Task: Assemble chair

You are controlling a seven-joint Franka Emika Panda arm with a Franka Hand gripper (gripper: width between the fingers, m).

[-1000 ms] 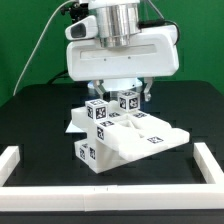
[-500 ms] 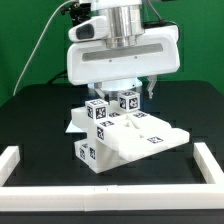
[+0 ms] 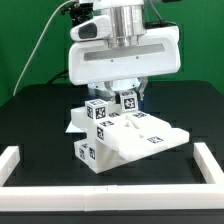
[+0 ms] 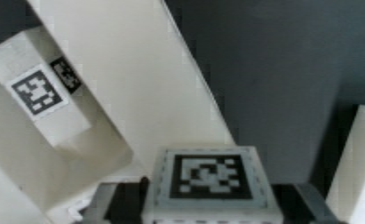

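- The chair [image 3: 118, 140] is seen near the middle of the black counter [image 3: 35, 115], partly built, as a blocky white cluster of panels and blocks bearing black-and-white square tags.
- A wide sloping panel [image 3: 150, 138] forms the part of the cluster toward the exterior view's right, and a short tagged block [image 3: 88, 153] is seen at the lower front, toward that view's left.
- Two tagged posts rise from the top: one [image 3: 97, 112] toward the exterior view's left, the other [image 3: 129, 101] directly under the arm.
- The pincer [image 3: 130, 92] is held around the top of the second post, with its fingers seen at either side of it in the exterior view.
- In the wrist view, a tagged square block top [image 4: 205, 178] is shown close up, with dark finger parts [image 4: 117, 200] at either side of it.
- Whether the pincer is clamped on that block or merely straddling it cannot be told.
- A long white panel [image 4: 134, 80] and a second tagged face [image 4: 46, 90] are seen beyond the block in the wrist view.
- A low white border rail [image 3: 20, 165] is laid along the counter's front and sides.
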